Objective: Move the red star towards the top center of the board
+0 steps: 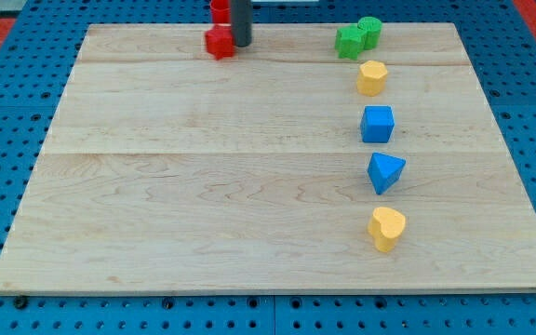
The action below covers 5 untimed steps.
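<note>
The red star (218,43) lies near the top edge of the wooden board (203,186), a little left of centre. My tip (240,44) stands right beside the star, touching its right side. A second red block (218,11) sits just above the star at the board's top edge, partly cut off by the view and partly hidden by the rod; it is a cylinder.
Down the view's right side run a green star (349,42) with a green cylinder (369,32) touching it, a yellow hexagonal block (371,77), a blue cube (377,124), a blue triangular block (385,172) and a yellow heart (386,228).
</note>
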Each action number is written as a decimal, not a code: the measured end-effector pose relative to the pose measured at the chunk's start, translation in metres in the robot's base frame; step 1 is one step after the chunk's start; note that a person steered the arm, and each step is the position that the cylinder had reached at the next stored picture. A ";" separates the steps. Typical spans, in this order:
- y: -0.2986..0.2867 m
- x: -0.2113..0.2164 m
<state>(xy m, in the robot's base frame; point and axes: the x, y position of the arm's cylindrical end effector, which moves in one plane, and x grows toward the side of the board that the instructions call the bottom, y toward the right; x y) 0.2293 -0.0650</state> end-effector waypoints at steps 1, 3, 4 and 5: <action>0.068 0.015; 0.015 0.081; -0.017 0.042; -0.041 0.036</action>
<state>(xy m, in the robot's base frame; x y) 0.2658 -0.1063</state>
